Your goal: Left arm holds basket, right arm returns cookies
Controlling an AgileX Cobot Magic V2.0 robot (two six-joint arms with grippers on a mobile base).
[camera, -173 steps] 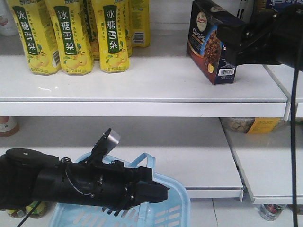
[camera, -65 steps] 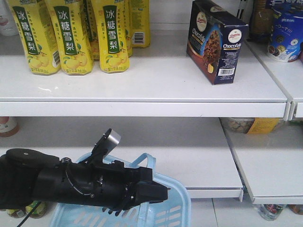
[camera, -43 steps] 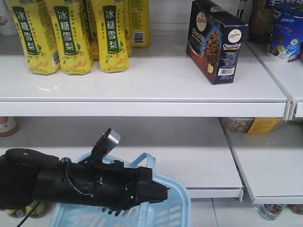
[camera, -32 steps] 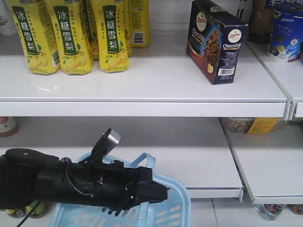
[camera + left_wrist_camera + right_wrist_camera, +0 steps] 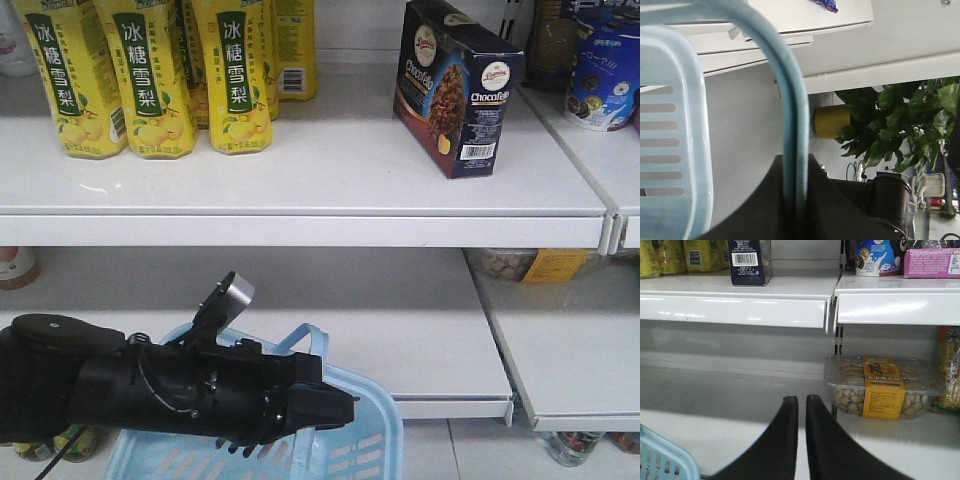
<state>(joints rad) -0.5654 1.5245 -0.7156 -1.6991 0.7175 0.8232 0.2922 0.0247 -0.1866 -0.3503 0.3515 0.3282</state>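
Cookies [image 5: 455,88] stand upright on the upper shelf [image 5: 300,175], turned at an angle so a front face and a barcoded side both show, well apart from the yellow drink bottles [image 5: 150,75] to the left. From the right wrist view you see only the carton's lower part, barcode toward you, near the shelf's front edge. Judge it a light, stiff cardboard box — easy to crush if squeezed on the broad printed faces, and smooth enough to slip. If you must take it again, close across the narrow sides, low enough not to tip it.

Your right hand [image 5: 801,405] is below that shelf, facing the lower level, with its two black fingers nearly touching and nothing between them — closed and empty. A clear tub of snacks [image 5: 880,387] sits just ahead on the lower shelf.

Your left hand [image 5: 320,405] reaches in low from the left, roughly level, gripping the basket [image 5: 375,440] by its pale blue loop handle [image 5: 790,125], which runs straight into the hand in the wrist view. The basket hangs below the lower shelf's front edge.

The return looks done.
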